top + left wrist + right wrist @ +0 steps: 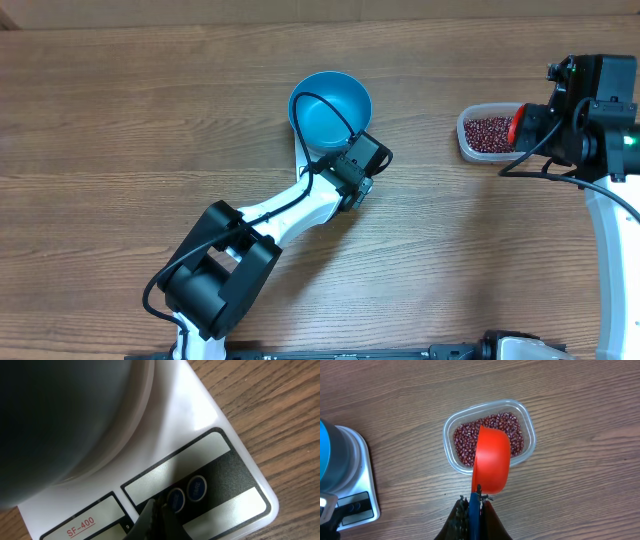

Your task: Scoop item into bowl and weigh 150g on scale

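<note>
Here's the blue bowl (332, 108), sitting squarely on the white scale (200, 405), near the middle of the wooden table (120, 120). The bowl, with the left arm, hides most of the scale, so from overhead only a sliver of white shows under its near rim.

The left arm is stretched in low at the front of the scale. The left gripper (156, 510) has its fingers pinched tight together with nothing between them. The tips are right at the display panel, just beside the left of two round blue buttons (175, 499). Whether they actually touch the button, I can't tell. A red "SF-400" label (81, 527) sits to the left of that.

Over on the right, well apart from the bowl, the beans (465, 442) lie as a maroon heap in the clear tub (530, 435). The right gripper (474, 505) is clamped on the handle of the orange-red scoop (492, 462). The scoop's cup hangs over the tub, covering part of the beans. From here I can't see whether the scoop touches the heap.
</note>
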You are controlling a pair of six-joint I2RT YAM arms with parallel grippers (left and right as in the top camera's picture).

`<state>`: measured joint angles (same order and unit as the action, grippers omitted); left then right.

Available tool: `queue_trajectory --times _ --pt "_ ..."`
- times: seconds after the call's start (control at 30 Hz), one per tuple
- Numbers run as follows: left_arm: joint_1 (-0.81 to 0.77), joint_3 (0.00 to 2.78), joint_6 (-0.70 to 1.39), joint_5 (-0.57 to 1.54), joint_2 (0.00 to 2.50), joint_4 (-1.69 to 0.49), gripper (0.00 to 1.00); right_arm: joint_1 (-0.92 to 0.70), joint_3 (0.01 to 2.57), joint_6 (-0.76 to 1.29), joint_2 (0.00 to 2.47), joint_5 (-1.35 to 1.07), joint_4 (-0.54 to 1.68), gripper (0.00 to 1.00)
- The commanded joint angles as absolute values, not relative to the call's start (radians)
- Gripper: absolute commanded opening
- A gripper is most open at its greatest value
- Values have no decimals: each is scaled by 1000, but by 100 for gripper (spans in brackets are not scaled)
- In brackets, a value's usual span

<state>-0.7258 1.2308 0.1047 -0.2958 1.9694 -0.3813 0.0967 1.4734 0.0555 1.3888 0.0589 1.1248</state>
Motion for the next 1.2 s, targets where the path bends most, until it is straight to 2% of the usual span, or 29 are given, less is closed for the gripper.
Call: queue_trajectory --times 0.0,1.17 --pt "-718 1213 120 -310 1972 -384 4 97 1507 54 1391 57 1123 4" --pt "-705 1213 120 -315 1990 -393 4 97 1507 54 1391 57 1123 4"
